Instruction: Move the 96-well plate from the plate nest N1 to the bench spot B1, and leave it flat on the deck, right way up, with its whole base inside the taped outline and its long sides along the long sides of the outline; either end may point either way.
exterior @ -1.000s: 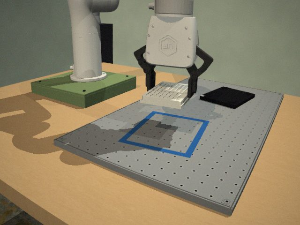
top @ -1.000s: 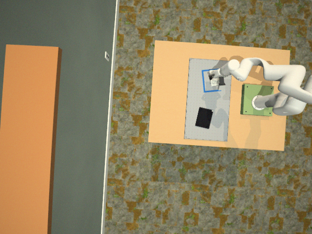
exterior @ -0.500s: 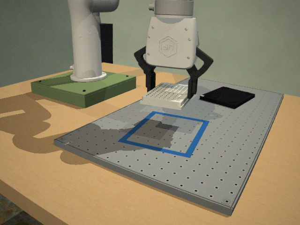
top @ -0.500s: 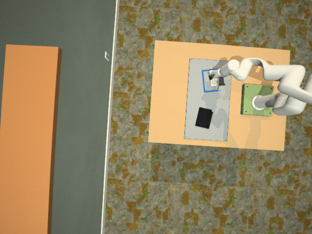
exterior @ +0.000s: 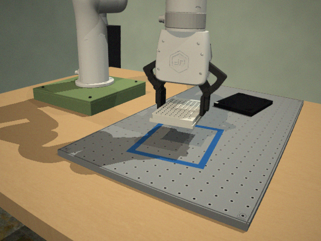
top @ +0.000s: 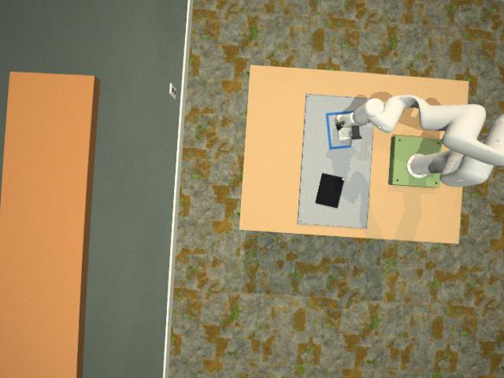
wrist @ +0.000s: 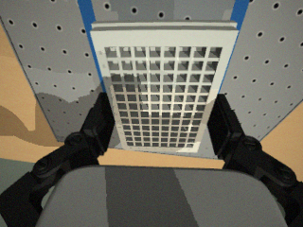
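Note:
My gripper [exterior: 182,103] is shut on the white 96-well plate [exterior: 177,113], gripping its two long sides. The plate hangs level and right way up, a little above the grey deck, over the far part of the blue taped outline B1 [exterior: 176,144]. In the wrist view the plate [wrist: 163,90] fills the middle between the black fingers, with blue tape showing along both of its long sides. From above, the gripper [top: 346,131] reaches over the right edge of the blue outline [top: 340,130]. The black plate nest N1 [exterior: 243,103] stands empty at the far end of the deck, also seen from above [top: 329,190].
The grey perforated deck [exterior: 186,152] lies on a wooden table. The arm's green base block [exterior: 89,92] stands to the left of the deck. A long orange bench [top: 42,224] stands far off across the floor.

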### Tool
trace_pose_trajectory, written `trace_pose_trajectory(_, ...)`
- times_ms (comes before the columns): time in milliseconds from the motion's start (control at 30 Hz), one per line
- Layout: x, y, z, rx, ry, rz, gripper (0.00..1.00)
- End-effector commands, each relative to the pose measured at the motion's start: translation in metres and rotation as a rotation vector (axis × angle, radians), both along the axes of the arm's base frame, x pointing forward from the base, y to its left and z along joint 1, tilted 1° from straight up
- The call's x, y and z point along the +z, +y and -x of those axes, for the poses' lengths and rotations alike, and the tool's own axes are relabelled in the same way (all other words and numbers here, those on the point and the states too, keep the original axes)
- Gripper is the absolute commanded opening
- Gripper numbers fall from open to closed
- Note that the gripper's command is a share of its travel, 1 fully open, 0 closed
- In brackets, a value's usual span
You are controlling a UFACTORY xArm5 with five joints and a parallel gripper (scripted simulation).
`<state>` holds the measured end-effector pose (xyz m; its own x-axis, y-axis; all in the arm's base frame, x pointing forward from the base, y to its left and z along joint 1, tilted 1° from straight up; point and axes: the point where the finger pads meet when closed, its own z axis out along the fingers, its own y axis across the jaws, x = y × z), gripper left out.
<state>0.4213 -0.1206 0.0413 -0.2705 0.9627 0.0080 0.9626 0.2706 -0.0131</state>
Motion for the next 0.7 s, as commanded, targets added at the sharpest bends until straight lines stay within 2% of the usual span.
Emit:
trace_pose_trajectory(0,-0.007,-0.001,-0.002,0.000,-0.004,0.001,0.00)
trace_pose_trajectory(667,-0.037,-0.001,-0.001,0.000,-0.004,0.001,0.00)
